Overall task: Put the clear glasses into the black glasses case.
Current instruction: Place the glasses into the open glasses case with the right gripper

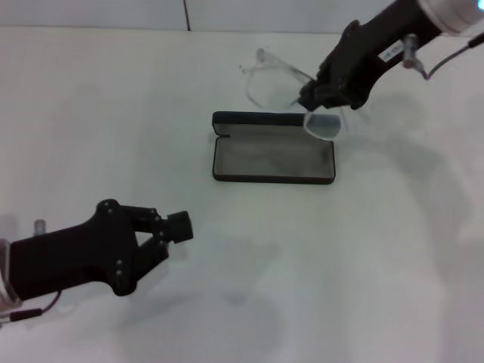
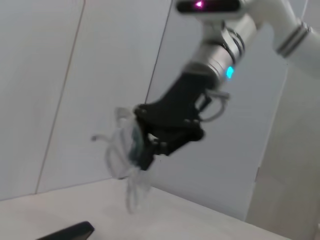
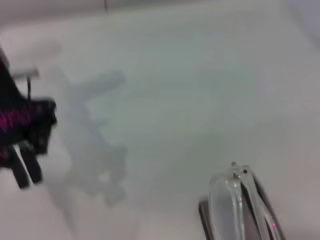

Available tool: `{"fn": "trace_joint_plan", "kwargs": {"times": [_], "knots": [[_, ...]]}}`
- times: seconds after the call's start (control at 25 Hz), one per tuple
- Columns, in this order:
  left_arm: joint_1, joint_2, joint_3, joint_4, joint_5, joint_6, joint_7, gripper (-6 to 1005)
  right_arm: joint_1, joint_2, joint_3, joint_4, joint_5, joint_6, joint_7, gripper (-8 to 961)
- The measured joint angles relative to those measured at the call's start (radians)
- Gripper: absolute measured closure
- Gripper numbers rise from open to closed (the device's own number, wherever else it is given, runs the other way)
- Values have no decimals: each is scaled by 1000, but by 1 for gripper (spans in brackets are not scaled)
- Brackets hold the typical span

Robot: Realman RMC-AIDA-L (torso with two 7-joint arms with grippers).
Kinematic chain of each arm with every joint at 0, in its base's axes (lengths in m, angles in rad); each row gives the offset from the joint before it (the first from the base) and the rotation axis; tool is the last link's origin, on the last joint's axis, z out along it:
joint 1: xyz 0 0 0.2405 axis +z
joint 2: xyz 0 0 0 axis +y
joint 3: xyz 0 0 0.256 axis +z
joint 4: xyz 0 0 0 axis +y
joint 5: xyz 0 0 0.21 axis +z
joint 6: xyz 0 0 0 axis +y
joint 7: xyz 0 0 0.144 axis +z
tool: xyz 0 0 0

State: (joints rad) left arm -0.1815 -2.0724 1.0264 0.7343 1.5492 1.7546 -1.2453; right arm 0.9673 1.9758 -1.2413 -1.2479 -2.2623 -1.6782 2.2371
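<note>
One black glasses case [image 1: 274,148] lies open near the middle of the white table [image 1: 106,113], its lid tipped back on the far side and its grey lining bare, with nothing resting inside. A dark corner of it also shows at the lower edge of the left wrist view [image 2: 70,232].

The clear glasses [image 1: 283,83] are off the table, held in the air just behind and above the far right corner of the case. They are see-through and colourless, with two curved lenses and thin arms; one lens end hangs down over the case's right rear corner, while the rest reaches back and to the left. In the left wrist view the glasses [image 2: 122,150] appear as a pale, tilted outline beside the black fingers. The right gripper [image 1: 314,102] is clamped on them near their middle.

The left gripper [image 1: 170,231] is in the air over the near left of the table, well apart from the case, its fingers nearly shut.

Plain white covers the table, soft shadows falling across it. Behind it stand pale wall panels [image 2: 50,75] with thin dark seams.
</note>
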Motion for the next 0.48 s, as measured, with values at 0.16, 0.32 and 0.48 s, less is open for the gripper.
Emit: {"fn": "trace_joint_plan", "kwargs": {"times": [0.16,0.32,0.48], "knots": [[2,-10,1,0,21,0,0,952,171,39,-4,141,-217,-63,32,895],[6,-12,0,-1,27,0,1,952,260,54,-63,259,-284,-5,59,895],[5,-13,-2,-3,28,1,2,952,266,54,-165,320,-243,86,82,896]]}}
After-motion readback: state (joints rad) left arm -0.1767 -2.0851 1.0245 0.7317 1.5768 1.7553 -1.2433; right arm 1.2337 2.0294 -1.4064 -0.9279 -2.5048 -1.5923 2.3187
